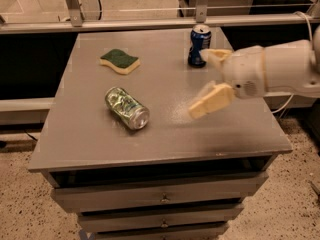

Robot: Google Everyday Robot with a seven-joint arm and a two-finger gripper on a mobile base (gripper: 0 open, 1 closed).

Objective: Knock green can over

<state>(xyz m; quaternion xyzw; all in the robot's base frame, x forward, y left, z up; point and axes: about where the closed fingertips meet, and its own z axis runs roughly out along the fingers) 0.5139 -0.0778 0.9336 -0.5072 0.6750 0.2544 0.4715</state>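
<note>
The green can (126, 107) lies on its side on the grey table (165, 134), left of centre, with its silver top facing the front right. My gripper (200, 84) hovers over the right part of the table, well to the right of the can and not touching it. Its two pale fingers (211, 101) stand spread apart and hold nothing. The white arm comes in from the right edge.
A dark blue can (199, 45) stands upright at the back right, just behind the gripper's upper finger. A green and yellow sponge (119, 61) lies at the back left. The table has drawers below and a railing behind it.
</note>
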